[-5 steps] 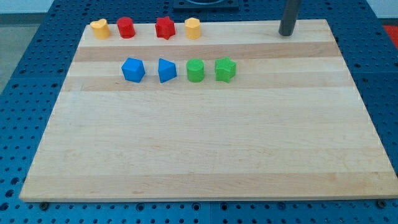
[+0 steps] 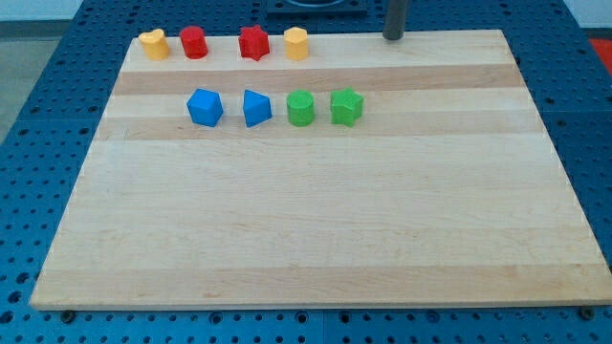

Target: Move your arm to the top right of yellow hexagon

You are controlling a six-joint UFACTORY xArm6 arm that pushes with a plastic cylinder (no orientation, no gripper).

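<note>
The yellow hexagon (image 2: pixel 296 43) stands at the right end of the top row of blocks on the wooden board (image 2: pixel 316 220). My tip (image 2: pixel 393 37) touches down at the board's top edge, well to the right of the yellow hexagon and about level with its top. A wide gap lies between my tip and the hexagon. No block touches the rod.
In the top row, left of the hexagon, stand a red star (image 2: pixel 253 43), a red cylinder (image 2: pixel 194 42) and a yellow heart (image 2: pixel 153 44). The row below holds a blue block (image 2: pixel 205 107), a blue wedge-like block (image 2: pixel 255 108), a green cylinder (image 2: pixel 300 108) and a green block (image 2: pixel 346 107).
My tip has moved left along the board's top edge and slightly up, closer to the yellow hexagon. No block has moved.
</note>
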